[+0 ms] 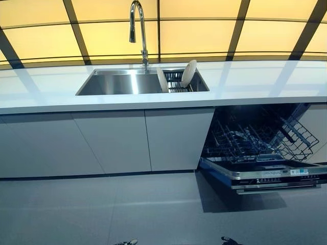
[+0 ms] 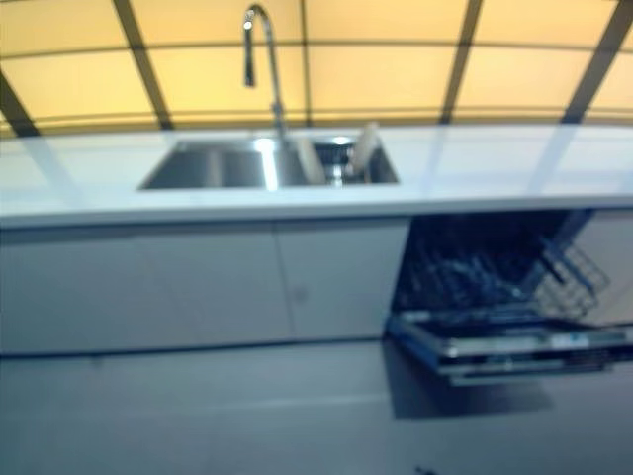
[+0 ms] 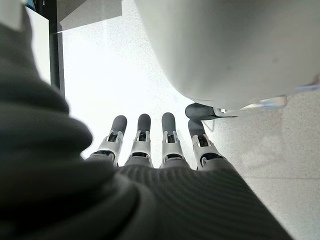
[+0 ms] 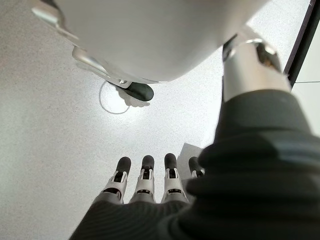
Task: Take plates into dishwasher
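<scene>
Nothing is in hand yet, so the step at hand is the approach: the robot stands back from the counter (image 1: 255,84) with floor between it and the cabinets. To do this well it should close on the sink (image 1: 117,84) squarely, stopping where one arm can reach over the counter's front edge into the sink's right end, and keep clear of the open dishwasher door (image 1: 265,176), which juts out low to the right of the sink cabinets.

Two pale plates stand on edge in a dark wire rack (image 1: 176,81) at the right end of the sink. The left plate (image 1: 162,80) leans one way and the right plate (image 1: 188,73) tilts toward the counter's back edge; whether they touch the rack wires or each other is hard to tell from this far off. A grasp by the upper rim, lifting straight up out of the wires, looks like the safest start. The dishwasher's lower rack (image 1: 255,140) is pulled into view and appears empty, ready to receive them.

The left hand (image 3: 155,145) hangs with fingers straight and relaxed, holding nothing, floor beyond it. The right hand (image 4: 145,182) is likewise slack and empty over the floor. Both are low at the robot's sides, well apart from the plates, which sit up and ahead beyond the counter's front edge.
</scene>
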Motion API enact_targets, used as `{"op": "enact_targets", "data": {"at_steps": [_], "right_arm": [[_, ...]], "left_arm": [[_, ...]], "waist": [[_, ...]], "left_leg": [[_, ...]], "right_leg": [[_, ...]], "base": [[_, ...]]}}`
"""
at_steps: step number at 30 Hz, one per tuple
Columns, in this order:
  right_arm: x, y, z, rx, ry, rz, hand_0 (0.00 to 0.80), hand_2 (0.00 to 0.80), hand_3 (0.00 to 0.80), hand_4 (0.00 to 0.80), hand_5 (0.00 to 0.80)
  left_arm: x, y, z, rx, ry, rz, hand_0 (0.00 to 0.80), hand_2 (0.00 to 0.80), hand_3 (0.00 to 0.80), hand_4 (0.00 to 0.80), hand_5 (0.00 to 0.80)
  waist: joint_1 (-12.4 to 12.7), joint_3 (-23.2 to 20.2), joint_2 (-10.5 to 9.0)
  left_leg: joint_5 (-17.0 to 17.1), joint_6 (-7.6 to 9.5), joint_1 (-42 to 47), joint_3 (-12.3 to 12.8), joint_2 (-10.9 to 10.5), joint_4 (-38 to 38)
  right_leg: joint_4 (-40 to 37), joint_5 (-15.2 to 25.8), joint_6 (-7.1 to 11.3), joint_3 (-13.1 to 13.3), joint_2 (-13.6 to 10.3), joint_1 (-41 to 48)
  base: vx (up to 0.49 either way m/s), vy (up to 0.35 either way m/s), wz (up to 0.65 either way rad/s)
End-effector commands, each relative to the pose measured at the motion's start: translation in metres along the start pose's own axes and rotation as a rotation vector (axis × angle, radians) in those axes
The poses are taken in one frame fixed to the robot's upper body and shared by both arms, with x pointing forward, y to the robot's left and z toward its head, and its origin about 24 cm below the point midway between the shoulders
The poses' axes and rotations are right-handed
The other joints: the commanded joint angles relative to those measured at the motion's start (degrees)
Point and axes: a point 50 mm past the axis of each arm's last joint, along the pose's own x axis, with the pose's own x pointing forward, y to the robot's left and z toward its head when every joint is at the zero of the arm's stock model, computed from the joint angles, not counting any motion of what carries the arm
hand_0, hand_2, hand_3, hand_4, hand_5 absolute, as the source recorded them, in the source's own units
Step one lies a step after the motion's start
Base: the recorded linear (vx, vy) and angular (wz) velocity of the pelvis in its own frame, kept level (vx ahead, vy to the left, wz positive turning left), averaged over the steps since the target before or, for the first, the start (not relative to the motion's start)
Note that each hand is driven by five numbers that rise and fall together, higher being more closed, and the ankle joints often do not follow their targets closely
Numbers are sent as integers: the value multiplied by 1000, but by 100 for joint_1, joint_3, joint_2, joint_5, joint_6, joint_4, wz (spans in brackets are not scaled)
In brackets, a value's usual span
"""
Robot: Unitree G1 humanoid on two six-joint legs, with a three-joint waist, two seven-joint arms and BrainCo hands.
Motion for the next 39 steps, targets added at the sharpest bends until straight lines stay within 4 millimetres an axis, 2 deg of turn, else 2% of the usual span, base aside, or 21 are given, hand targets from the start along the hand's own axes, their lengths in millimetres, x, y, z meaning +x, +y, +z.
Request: {"op": "enact_targets", "data": {"at_steps": [1,16,23,31,39], "right_arm": [[1,13,13,-67,-2,60,0,0,0,0,0],[1,15,16,-68,-1,77,0,0,0,0,0],[2,12,23,-10,-35,29,0,0,0,0,0],[2,11,24,-69,-41,32,0,0,0,0,0],[2,14,27,-58,-36,51,0,0,0,0,0]], "left_arm": [[10,-35,37,72,-79,-97,0,0,0,0,0],[10,-34,27,54,-23,-90,0,0,0,0,0],[10,-38,29,35,-19,-129,0,0,0,0,0],[11,-40,29,-5,-26,-143,0,0,0,0,0],[10,-33,27,-16,-27,-64,0,0,0,0,0]], "waist": [[40,364,-165],[76,330,-201],[78,340,-180],[99,358,-199],[116,408,-206]], "left_leg": [[-19,336,-66,3,-324,15],[-17,341,-15,-2,-321,15],[-2,345,-8,-16,-314,15],[3,356,18,-61,-314,15],[23,396,93,-97,-280,15]], "right_leg": [[83,-257,241,-263,-142,430],[74,-264,223,-308,-136,508],[101,-279,203,-319,-124,513],[162,-329,177,-337,-110,542],[514,-539,104,-344,-54,497]], "base": [[0,0,0],[0,0,0],[-2,0,0],[1,-4,3],[26,-31,0]]}}
